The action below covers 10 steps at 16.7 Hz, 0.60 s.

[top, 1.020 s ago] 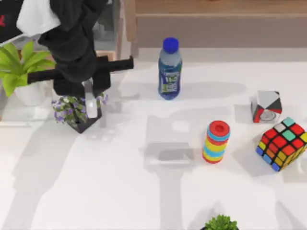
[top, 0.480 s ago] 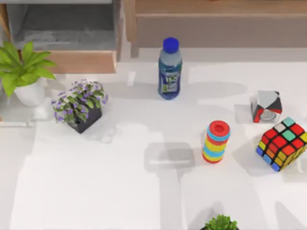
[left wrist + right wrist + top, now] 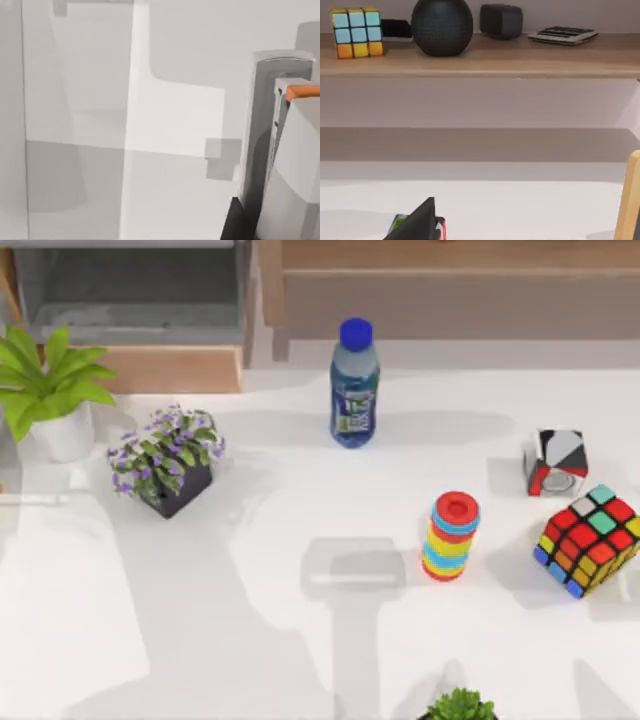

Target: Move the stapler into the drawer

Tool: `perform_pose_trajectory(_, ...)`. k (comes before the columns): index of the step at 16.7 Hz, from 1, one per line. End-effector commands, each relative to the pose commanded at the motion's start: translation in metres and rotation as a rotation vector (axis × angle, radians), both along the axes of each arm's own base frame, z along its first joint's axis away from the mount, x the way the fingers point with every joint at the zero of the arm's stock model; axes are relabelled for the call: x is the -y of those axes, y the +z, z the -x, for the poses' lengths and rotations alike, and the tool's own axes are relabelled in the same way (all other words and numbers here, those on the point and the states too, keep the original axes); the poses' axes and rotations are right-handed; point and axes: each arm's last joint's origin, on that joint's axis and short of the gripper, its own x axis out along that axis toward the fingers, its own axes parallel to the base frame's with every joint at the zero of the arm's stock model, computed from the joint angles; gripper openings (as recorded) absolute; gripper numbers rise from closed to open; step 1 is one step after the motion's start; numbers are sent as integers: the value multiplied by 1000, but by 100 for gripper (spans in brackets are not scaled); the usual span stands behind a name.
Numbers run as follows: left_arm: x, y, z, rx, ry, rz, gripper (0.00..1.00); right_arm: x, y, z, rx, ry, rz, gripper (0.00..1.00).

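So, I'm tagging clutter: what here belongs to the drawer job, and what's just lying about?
Job: the open drawer.
Lying about: water bottle, flowering pot, leafy plant, ring stack, colour cube, black-white-red cube.

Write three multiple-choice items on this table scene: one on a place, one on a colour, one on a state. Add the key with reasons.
1. Where does the water bottle stand?
A. at the table's near edge
B. toward the back of the table, right of the drawer
C. inside the drawer

2. What colour is the bottle's cap?
A. blue
B. red
C. green

3. What state is the drawer in?
A. shut
B. off its rails on the table
C. pulled open

Key: 1 B, the top view shows the bottle upright near the back, just right of the drawer front. 2 A, the cap on top is blue. 3 C, its grey inside is exposed behind the wooden front.
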Motion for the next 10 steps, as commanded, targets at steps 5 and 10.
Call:
perform_pose_trajectory(5, -4, -25, -1, -84, -95, 55, 0, 0, 0, 0, 0, 0, 0, 100)
perform_pose_trajectory(10, -2, -26, -2, -86, -100, 53, 0, 0, 0, 0, 0, 0, 0, 100)
